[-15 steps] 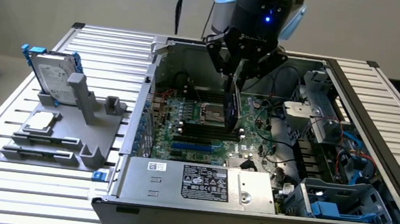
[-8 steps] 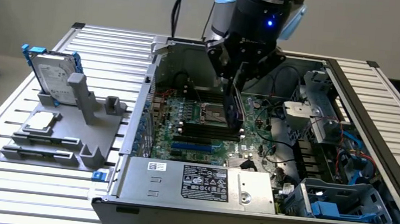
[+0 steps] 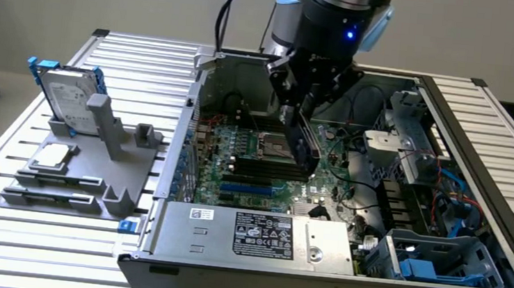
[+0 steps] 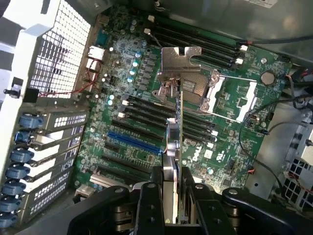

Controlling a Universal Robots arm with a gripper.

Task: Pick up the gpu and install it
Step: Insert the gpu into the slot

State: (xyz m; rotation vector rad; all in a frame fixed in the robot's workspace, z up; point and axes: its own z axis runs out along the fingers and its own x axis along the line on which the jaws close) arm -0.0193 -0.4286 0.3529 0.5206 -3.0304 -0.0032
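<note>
Jaws clamped on the gpu (image 3: 307, 148), one black finger (image 4: 149, 200) on each flat face. The card hung on edge inside the open computer case (image 3: 429, 89), over the middle of the green motherboard (image 3: 255, 161). I could not tell whether its lower edge touched the board. From the exterior view the gpu read as a dark, flat slab below the glossy black wrist, close to the long black memory slots (image 3: 265, 167). The wrist view gave it edge-on instead: the gpu (image 4: 176, 137) showed as a thin green board line beside a silvery strip, ending in a stamped bare-metal bracket (image 4: 180, 58). That view also picked out a blue expansion slot (image 4: 132, 142), the open CPU socket (image 4: 234, 98) with its steel frame, a round coin cell (image 4: 266, 77) and a column of blue plastic clips (image 4: 19, 161) along the perforated rear wall. The exterior view took in the ribbed aluminium counter (image 3: 24, 249), the boxy sheet-metal power supply (image 3: 258, 238) with its label, and, on the exterior view's left, a silver hard drive (image 3: 68, 96) with blue rails standing upright in a matte grey holder (image 3: 96, 172), well apart from the case.
</note>
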